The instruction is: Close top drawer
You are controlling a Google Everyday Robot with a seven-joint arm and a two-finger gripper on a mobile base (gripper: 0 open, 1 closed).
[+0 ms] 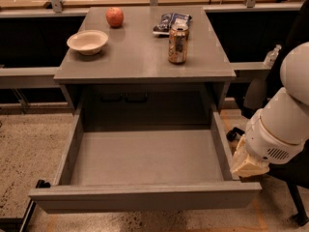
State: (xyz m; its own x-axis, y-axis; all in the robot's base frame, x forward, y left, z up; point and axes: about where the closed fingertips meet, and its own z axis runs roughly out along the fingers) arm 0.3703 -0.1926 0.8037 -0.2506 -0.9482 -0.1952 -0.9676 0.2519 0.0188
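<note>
- The gripper (pixel 248 164) sits low on the right, just beside the front right corner of the top drawer (pixel 145 198) and close to the outside of its right wall. Whether it is set wide or narrow cannot be told, and no held object shows.
- The white arm (pixel 282 122) rises behind it toward the right edge of the view.
- The top drawer stands pulled far out toward the camera. Its big rectangular tray is open to view, and its flat grey front runs along the near edge.
- The drawer looks stiff and fairly heavy, probably sliding on runners. Its front is smooth and has no handle, so a flat push on the front face near its middle should suit better than a grasp. A push at the corner might skew it.
- On the cabinet top (pixel 140 62) behind, a bowl (pixel 87 41) sits near the left edge and an apple (pixel 115 17) toward the far left corner. A can (pixel 178 43) stands right of the middle, with a packet (pixel 172 22) by the far edge.
</note>
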